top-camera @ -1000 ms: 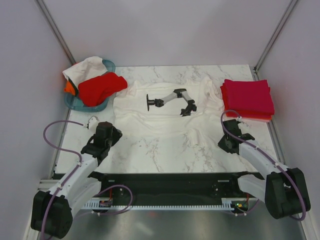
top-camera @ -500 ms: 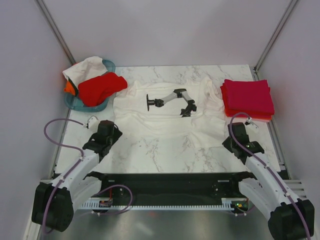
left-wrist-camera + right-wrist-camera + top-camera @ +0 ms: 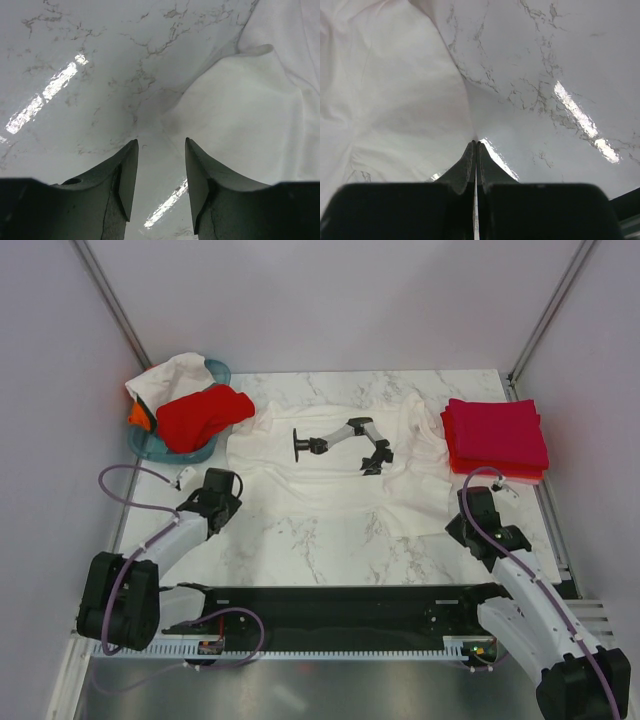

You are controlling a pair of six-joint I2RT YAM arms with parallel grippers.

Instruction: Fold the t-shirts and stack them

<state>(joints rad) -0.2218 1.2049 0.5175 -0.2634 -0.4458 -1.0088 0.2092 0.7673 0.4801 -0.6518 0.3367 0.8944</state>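
Evidently one white t-shirt [image 3: 300,485] lies spread beside one red stack [image 3: 495,435].

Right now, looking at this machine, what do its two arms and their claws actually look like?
Each arm, the left arm and the right arm, has white tube-like links joined by chunky black joints, with a thin purple cable looping alongside. The left gripper and the right gripper are black, each with two dark, tapered, wedge-shaped fingers. No markings are readable.
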